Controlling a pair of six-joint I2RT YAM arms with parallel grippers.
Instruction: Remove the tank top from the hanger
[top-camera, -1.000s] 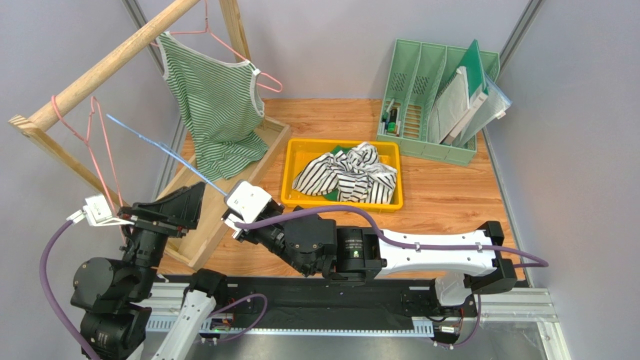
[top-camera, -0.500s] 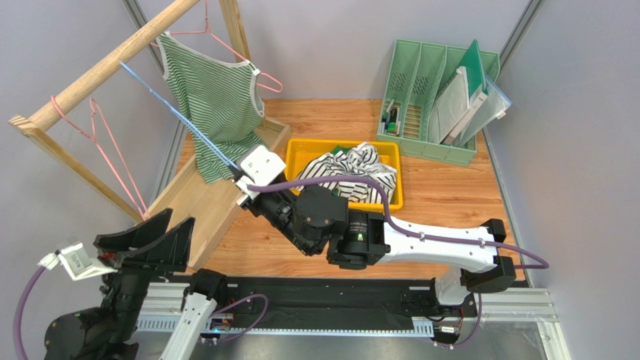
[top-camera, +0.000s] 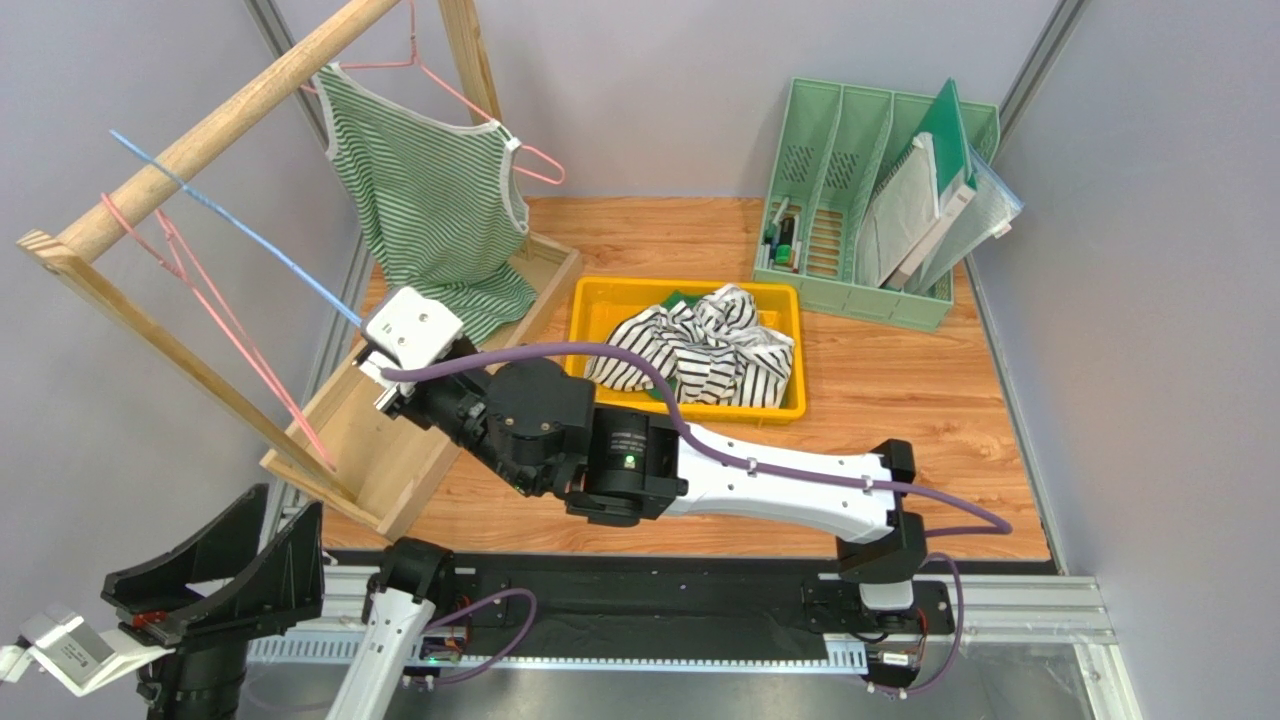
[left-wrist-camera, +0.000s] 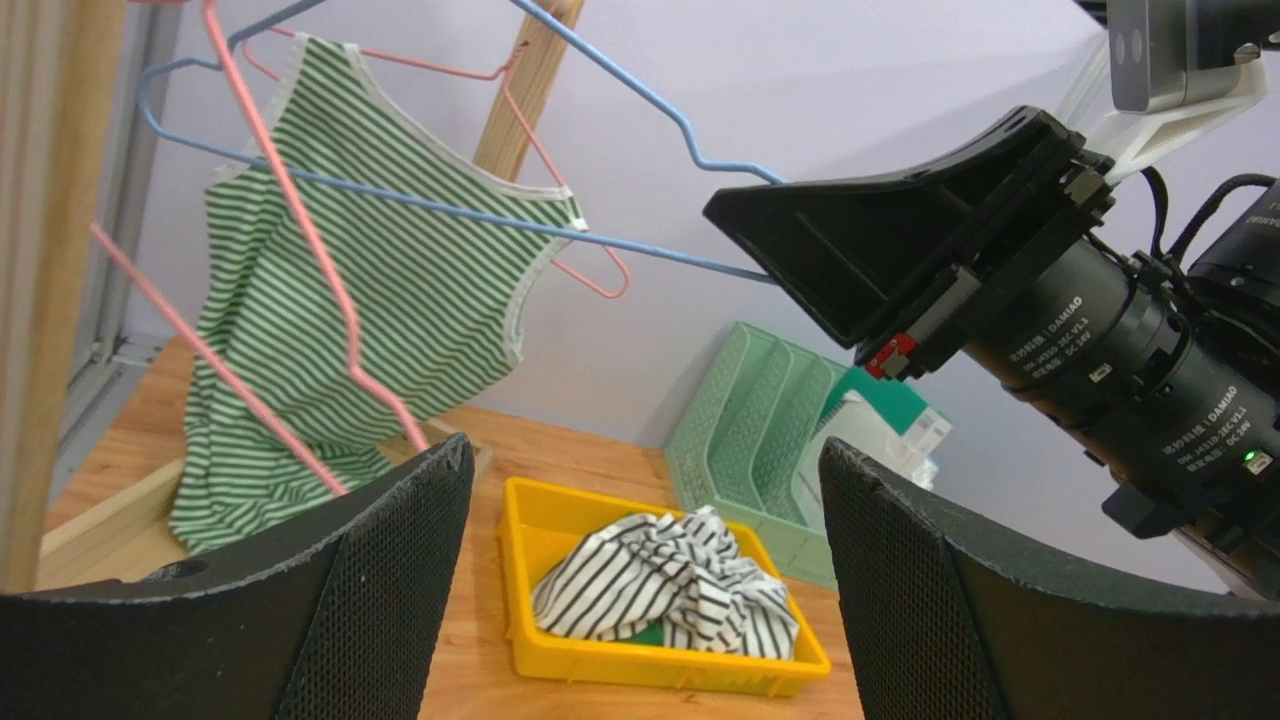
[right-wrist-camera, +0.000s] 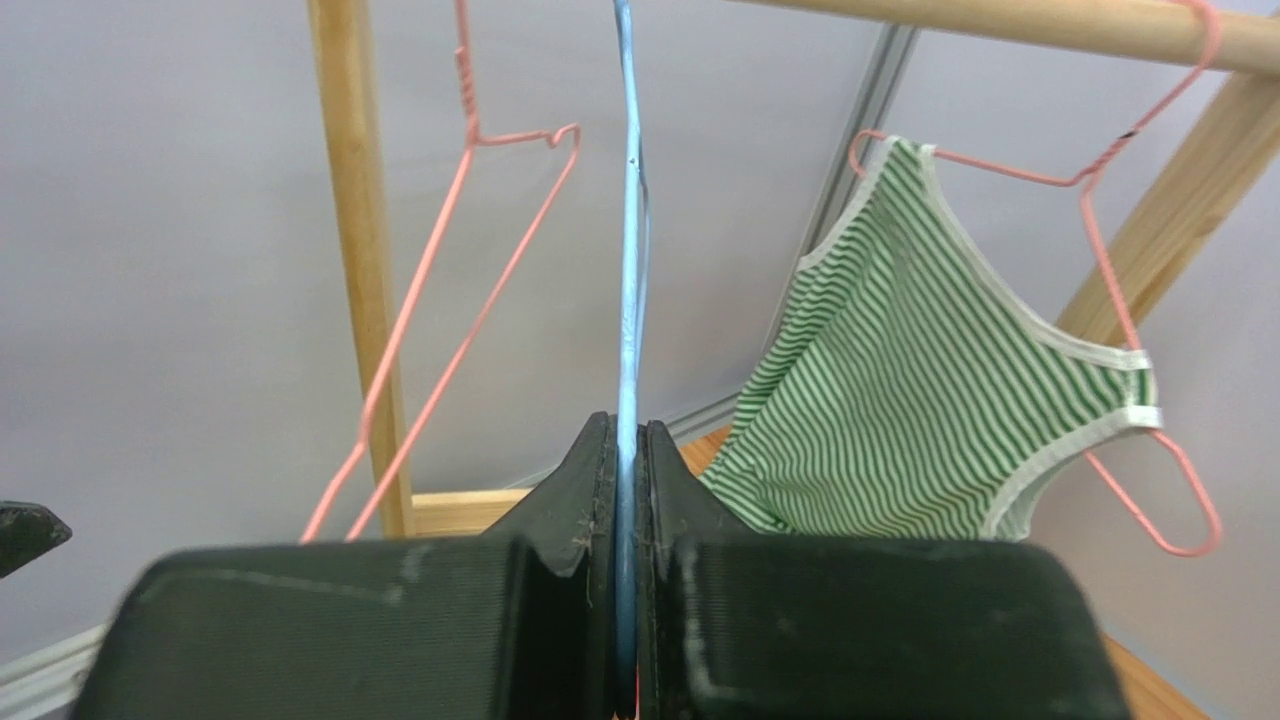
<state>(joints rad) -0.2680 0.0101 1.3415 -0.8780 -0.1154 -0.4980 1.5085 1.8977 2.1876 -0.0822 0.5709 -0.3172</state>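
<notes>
1. Room: grey walls close the left, back and right sides; a metal rail runs along the near edge.
2. Bench (top-camera: 902, 420): orange-brown wood. Bare boards show in front of the tray and along the right wall.
3. Wooden rack (top-camera: 226, 108): fills the left side, its top rail slanting from near left to far centre, its base board lying at the bench's left edge.
4. Right arm (top-camera: 781, 488): reaches across the near bench toward the rack.
5. Green file rack (top-camera: 842, 150): far right corner, holding folders.
6. Yellow tray (top-camera: 684, 408): centre, just beside the rack's base, holding a crumpled black-and-white striped cloth (top-camera: 699, 353).
7. Tank top (top-camera: 428, 203): green-striped, hanging on a pink hanger (top-camera: 541, 159) at the rail's far end, hem draped onto the base board.
8. Spare pink hanger (top-camera: 226, 318): on the rail's near end.
9. Blue hanger (right-wrist-camera: 630, 225): bare wire. The top view shows it running from the right wrist up across the rail; the left wrist view shows it crossing in front of the tank top.
10. Right gripper (right-wrist-camera: 628, 450): fingers hidden under its camera from above; its own view shows them pinched together on the blue wire.
11. Left gripper (left-wrist-camera: 643, 458): spread wide, holding nothing, raised at the near left corner, well apart from the rack.
</notes>
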